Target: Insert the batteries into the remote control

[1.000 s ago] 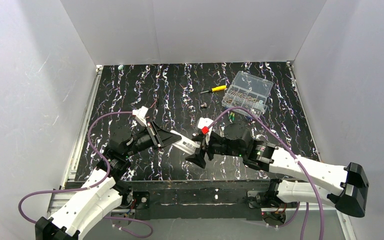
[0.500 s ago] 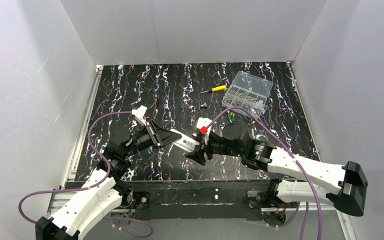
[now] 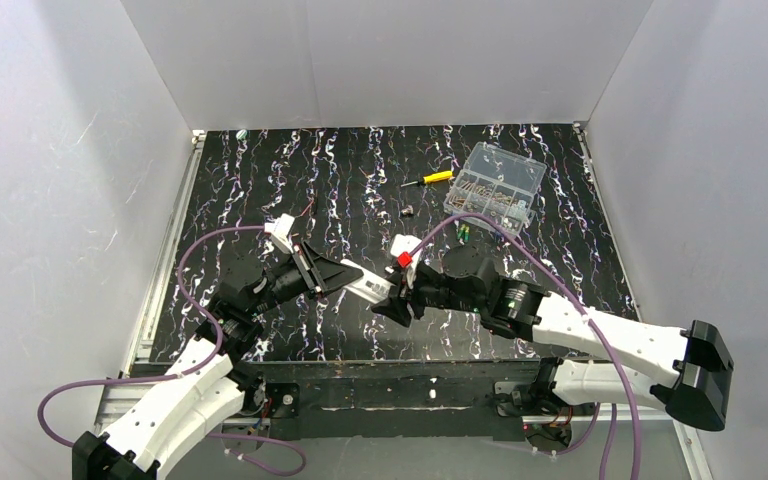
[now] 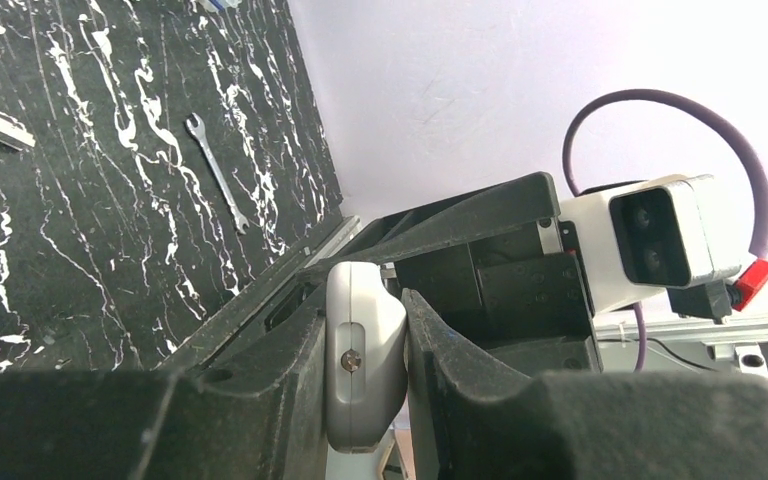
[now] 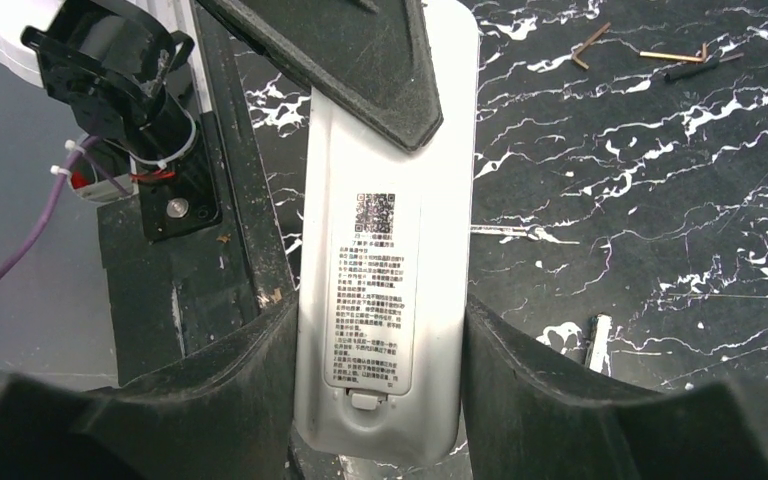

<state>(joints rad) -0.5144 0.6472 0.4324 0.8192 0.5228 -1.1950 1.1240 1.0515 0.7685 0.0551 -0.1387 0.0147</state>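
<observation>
The white remote control (image 3: 370,288) is held off the mat between both grippers. In the right wrist view its back (image 5: 385,250) faces the camera, with a printed label and the battery cover in place, latch (image 5: 368,400) at the near end. My right gripper (image 5: 380,385) is shut on the remote's sides near that end. My left gripper (image 4: 365,370) is shut on the other end (image 4: 363,345), gripping across its thickness. Two green batteries (image 3: 463,231) lie on the mat by the clear box, apart from both grippers.
A clear compartment box (image 3: 495,185) with screws stands at the back right, a yellow-handled screwdriver (image 3: 430,179) left of it. A small wrench (image 4: 218,172) and a white-silver stick (image 5: 598,342) lie on the mat. White walls enclose the black marbled mat (image 3: 290,190).
The right arm's wrist and forearm have shifted a little to the left, towards the remote. The left arm and the remote have hardly moved. Both grippers keep their hold.
</observation>
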